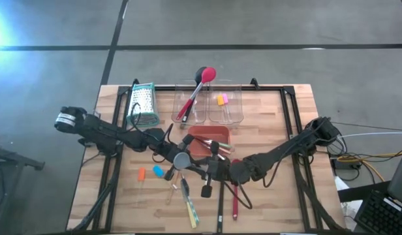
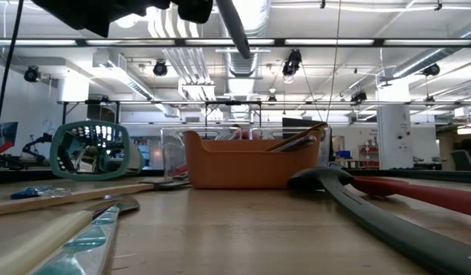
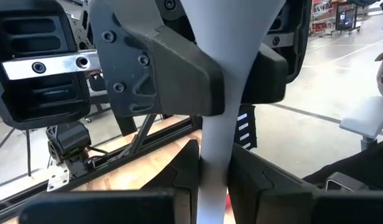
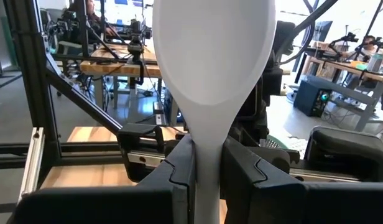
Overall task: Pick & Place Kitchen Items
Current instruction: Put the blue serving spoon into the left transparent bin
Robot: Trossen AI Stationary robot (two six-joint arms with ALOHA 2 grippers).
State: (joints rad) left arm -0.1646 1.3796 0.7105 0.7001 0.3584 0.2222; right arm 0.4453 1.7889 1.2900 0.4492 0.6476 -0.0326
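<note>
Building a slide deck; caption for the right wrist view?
Right tool shut on a grey spoon, bowl upright, lab benches behind.

Two arms; two clear tubs (image 1: pixel 209 104); one orange tray (image 1: pixel 207 140); one grater (image 1: pixel 143 102); one grey spoon (image 1: pixel 182 159); two red utensils (image 1: pixel 196 91); two small utensils with orange and blue heads on the table.

No text, label, brand, number or sign can be read in any of the views. The white band on the left arm's end away from the gripper in the high view carries marks too small to make out. The black-and-white striped patch (image 3: pixel 244 127) in the left wrist view shows only stripes, no letters.
</note>
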